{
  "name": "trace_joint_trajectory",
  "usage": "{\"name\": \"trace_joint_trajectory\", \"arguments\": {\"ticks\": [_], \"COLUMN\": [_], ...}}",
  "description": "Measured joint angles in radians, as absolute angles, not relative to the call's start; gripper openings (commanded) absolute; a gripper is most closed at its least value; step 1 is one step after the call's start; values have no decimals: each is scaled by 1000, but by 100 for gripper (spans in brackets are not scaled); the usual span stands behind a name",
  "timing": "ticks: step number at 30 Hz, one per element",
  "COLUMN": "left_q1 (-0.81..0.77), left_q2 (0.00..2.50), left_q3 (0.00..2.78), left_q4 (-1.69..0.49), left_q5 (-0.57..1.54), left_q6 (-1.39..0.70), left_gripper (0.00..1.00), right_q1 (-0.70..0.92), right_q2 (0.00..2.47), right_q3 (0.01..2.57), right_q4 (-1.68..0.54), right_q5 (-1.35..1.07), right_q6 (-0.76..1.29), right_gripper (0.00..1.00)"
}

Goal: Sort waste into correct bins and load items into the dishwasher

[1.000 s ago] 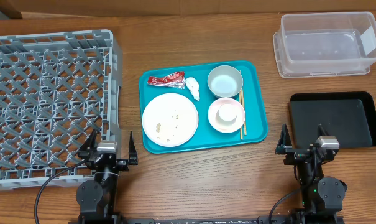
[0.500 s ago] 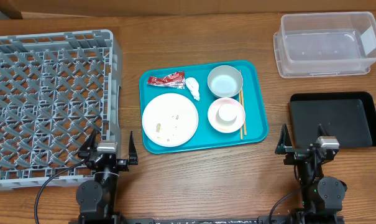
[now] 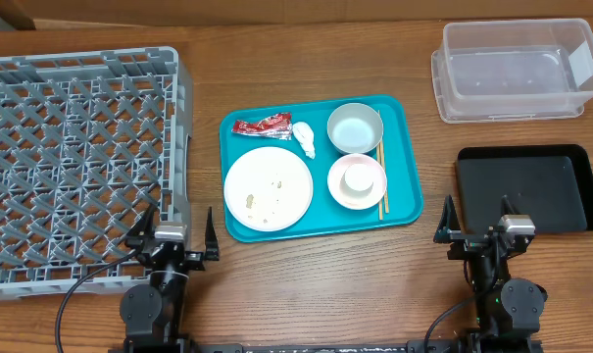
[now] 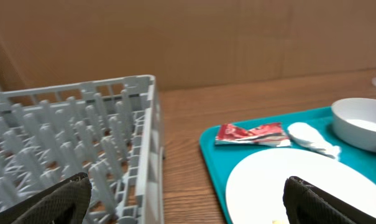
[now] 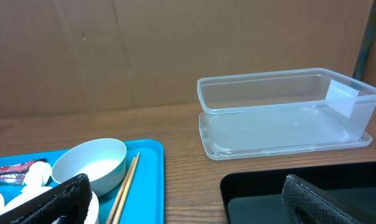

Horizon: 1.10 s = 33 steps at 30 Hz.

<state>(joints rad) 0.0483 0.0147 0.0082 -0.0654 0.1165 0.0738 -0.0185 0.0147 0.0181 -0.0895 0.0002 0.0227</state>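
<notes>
I find the waste on the teal tray (image 3: 402, 210). 1 crumpled red wrapper (image 3: 263, 126) lies at its far-left corner, with 1 white tissue wad (image 3: 305, 139) just beside the wrapper's right end. A few rice scraps (image 3: 274, 182) are scattered on the white plate (image 3: 291, 201) below them.

To the right sit the grey-blue bowl (image 3: 355, 128) and, nearer to me, the pink bowl (image 3: 336, 189) with the small white cup (image 3: 358, 177) standing inside it. 2 chopsticks (image 3: 381, 181) lie along the tray's right side, just beside the 2 bowls.

All of this lies beyond and between my grippers. The left gripper (image 3: 175, 229) is held well above the table (image 3: 306, 275) by the near-right corner of the grey dish rack (image 3: 80, 147), just left of the teal tray's near-left corner. Its jaws are spread wide and hold nothing. The right gripper (image 3: 477, 229) sits at the near-left corner of the black tray (image 3: 526, 188), well right of the teal tray, likewise wide apart and empty. The clear tub (image 3: 517, 69) stands beyond the black tray.

The scraps are too small for me to count. The rack's left side is cut off overhead. The right gripper's right finger is hard to pick out against the black tray. In the left wrist view the plate is cut off at the bottom edge.

My count: 1 plate, 2 bowls, 1 cup, 2 bins, 1 rack.
</notes>
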Motion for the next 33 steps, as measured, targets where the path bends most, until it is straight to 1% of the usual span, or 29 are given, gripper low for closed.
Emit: {"name": "trace_joint_trajectory", "arguments": {"ticks": [4, 6, 9, 11, 14, 17, 20, 24, 27, 31, 33], "left_q1": [48, 49, 48, 48, 48, 48, 48, 48, 48, 48, 48], "left_q2": [15, 15, 13, 12, 11, 11, 11, 11, 11, 26, 62], "left_q3": [8, 8, 8, 8, 8, 8, 8, 15, 47, 194, 315], "left_q4": [14, 94, 240, 348, 435, 495, 655, 891, 839, 492, 289], "left_q5": [178, 284, 497, 651, 821, 928, 1010, 1068, 1087, 1108, 1126], "left_q6": [31, -61, -263, -442, -723, -994, -1204, -1363, -1401, -1318, -1198], "left_gripper": [100, 100, 100, 100, 100, 100, 100, 100, 100, 100, 100], "right_q1": [-18, -18, -19, -19, -19, -18, -19, -19, -18, -19, -19], "right_q2": [15, 15, 15, 15, 15, 15, 15, 15, 15, 15, 15], "right_q3": [18, 18, 18, 18, 18, 18, 18, 18, 18, 18, 18], "right_q4": [-90, -90, -90, -90, -90, -90, -89, -90, -90, -90, -89], "right_q5": [1, 1, 1, 1, 1, 1, 1, 1, 1, 1, 1], "right_q6": [22, 23, 23, 23, 23, 23, 23, 23, 23, 22, 23], "right_gripper": [100, 100, 100, 100, 100, 99, 100, 100, 100, 100, 100]}}
